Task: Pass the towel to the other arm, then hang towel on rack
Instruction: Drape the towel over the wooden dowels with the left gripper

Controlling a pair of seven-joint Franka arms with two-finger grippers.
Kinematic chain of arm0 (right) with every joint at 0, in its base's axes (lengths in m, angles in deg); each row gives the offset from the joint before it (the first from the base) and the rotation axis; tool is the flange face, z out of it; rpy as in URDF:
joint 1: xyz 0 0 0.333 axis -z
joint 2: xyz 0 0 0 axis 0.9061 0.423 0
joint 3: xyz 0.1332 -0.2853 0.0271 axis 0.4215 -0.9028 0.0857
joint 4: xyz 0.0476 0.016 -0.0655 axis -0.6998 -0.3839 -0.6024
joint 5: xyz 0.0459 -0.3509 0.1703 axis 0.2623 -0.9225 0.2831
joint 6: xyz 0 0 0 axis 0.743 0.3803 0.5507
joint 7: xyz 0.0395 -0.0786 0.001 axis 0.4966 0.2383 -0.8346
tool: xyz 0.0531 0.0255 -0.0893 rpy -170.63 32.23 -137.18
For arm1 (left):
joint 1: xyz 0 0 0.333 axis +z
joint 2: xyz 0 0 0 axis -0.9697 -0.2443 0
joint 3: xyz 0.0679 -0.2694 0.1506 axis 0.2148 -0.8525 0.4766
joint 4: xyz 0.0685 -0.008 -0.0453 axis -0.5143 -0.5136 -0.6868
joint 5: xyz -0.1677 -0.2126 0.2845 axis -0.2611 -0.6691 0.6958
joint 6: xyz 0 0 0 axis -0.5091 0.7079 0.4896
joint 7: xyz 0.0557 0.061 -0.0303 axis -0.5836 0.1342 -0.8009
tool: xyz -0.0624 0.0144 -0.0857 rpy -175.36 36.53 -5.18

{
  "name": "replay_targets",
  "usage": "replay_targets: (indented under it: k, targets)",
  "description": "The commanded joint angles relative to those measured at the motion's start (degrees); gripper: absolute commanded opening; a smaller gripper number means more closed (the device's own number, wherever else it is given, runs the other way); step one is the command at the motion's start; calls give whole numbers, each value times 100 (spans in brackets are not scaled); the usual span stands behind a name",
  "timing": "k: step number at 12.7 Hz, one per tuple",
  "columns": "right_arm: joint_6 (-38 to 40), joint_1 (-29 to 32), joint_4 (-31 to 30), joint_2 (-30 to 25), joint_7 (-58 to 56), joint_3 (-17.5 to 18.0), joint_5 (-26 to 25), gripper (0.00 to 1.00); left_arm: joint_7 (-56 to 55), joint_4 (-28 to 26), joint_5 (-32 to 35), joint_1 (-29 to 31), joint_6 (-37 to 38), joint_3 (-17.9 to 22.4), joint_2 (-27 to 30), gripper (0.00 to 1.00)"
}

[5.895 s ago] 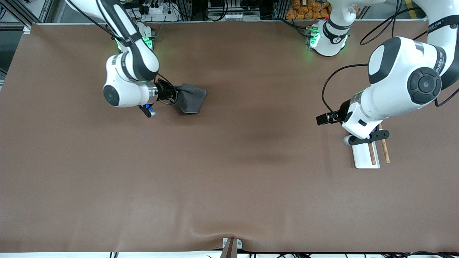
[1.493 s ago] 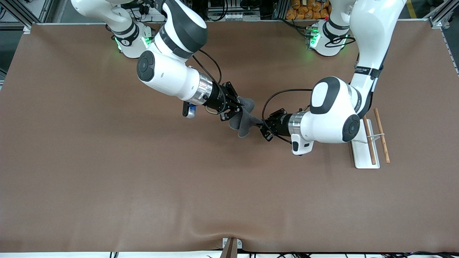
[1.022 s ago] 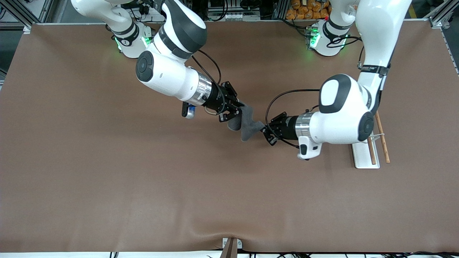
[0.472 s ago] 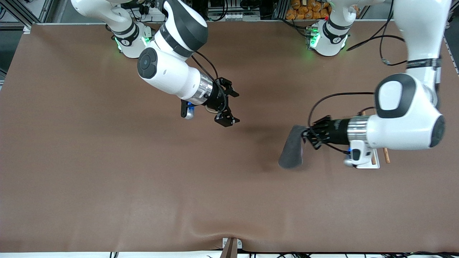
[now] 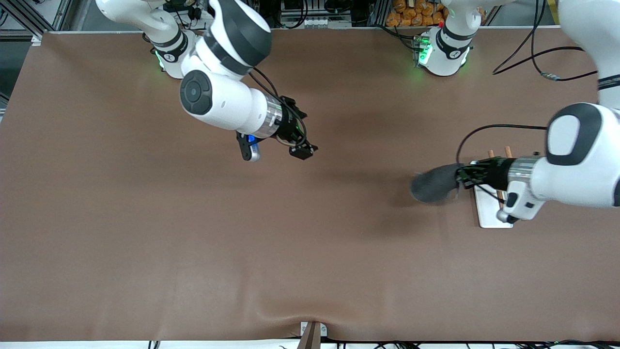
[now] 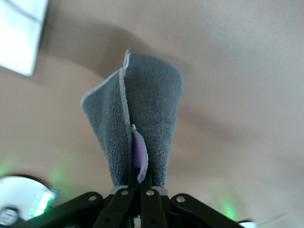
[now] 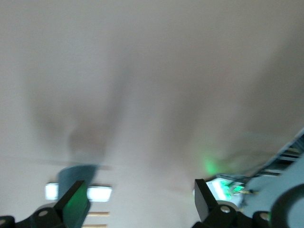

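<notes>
Handover looks done: left pincer (image 5: pixel 459 177) is clamped on the towel (image 5: pixel 432 183) beside the rack (image 5: pixel 490 208); right pincer (image 5: pixel 298 131), fingers apart, waits mid-surface. Hanging remains.

You see the left gripper (image 6: pixel 140 189) at 6 o'clock, its black fingers (image 6: pixel 152 209) pressed together on one end of the towel (image 6: pixel 137 128). The dark grey cloth is folded and rises toward 12 o'clock, with a thin pale hem along its edge and a small purple patch inside the fold. At 10 o'clock a corner of the white rack (image 6: pixel 21 35) lies on the brown table (image 6: pixel 237 95).
</notes>
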Motion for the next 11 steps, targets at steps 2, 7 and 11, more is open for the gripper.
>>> replay_targets:
  k: [2,7,11]
  targets:
    - [966,463,553,-35,-232,41,-69,100,1143,-132,297,609,364,-49,46,0]
    - [1456,674,563,-255,-1190,50,-788,100,2636,-79,675,1452,497,-49,29,0]
    - [1738,832,545,-562,-2023,50,-1237,100,2999,-18,667,1769,427,-40,29,0]
